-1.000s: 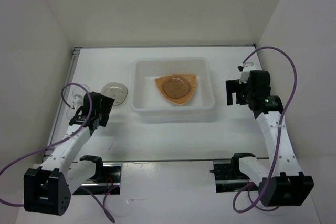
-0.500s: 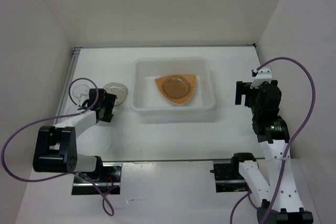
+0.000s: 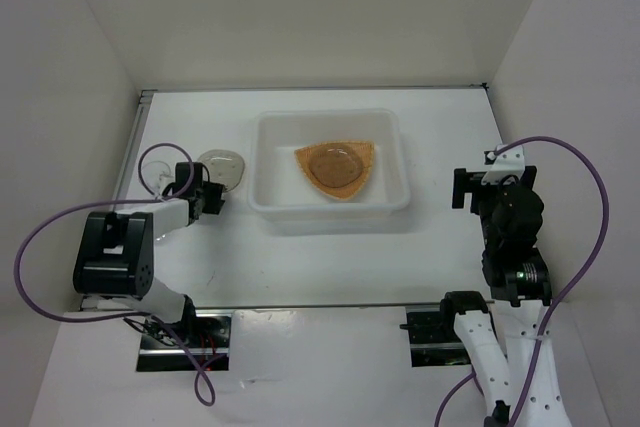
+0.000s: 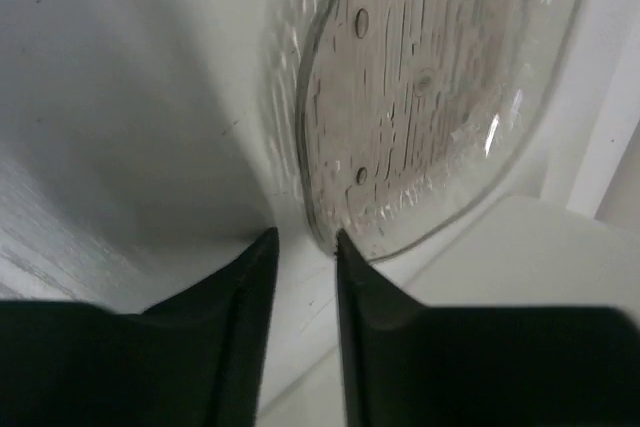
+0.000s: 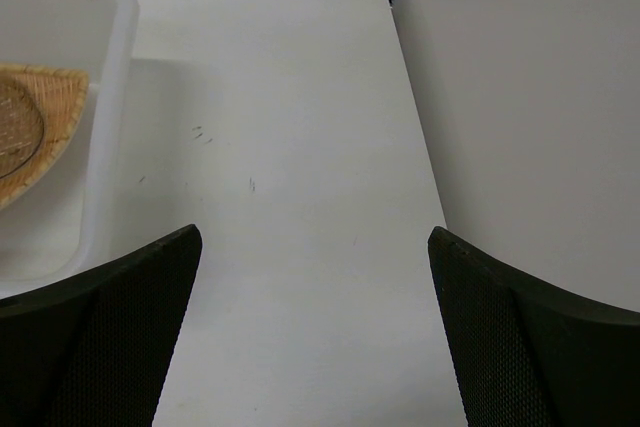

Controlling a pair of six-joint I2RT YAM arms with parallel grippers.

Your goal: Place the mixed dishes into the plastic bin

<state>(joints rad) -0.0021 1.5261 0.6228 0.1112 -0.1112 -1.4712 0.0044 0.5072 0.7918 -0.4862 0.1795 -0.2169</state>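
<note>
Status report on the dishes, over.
Left gripper narrowly open at saucer rim. Right gripper open, empty, beside bin. Tan plate in bin. Nothing seen blocking.

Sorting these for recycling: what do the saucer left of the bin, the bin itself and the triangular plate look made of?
Saucer: probably clear plastic, maybe glass; translucent, textured, glossy glints. Bin: likely plastic; milky white, smooth, rounded corners. Plate: tan woven pattern; wicker or printed plastic, can't tell.

One bin (image 3: 330,209); one tan plate (image 3: 305,157); two clear saucers (image 3: 222,169).
</note>
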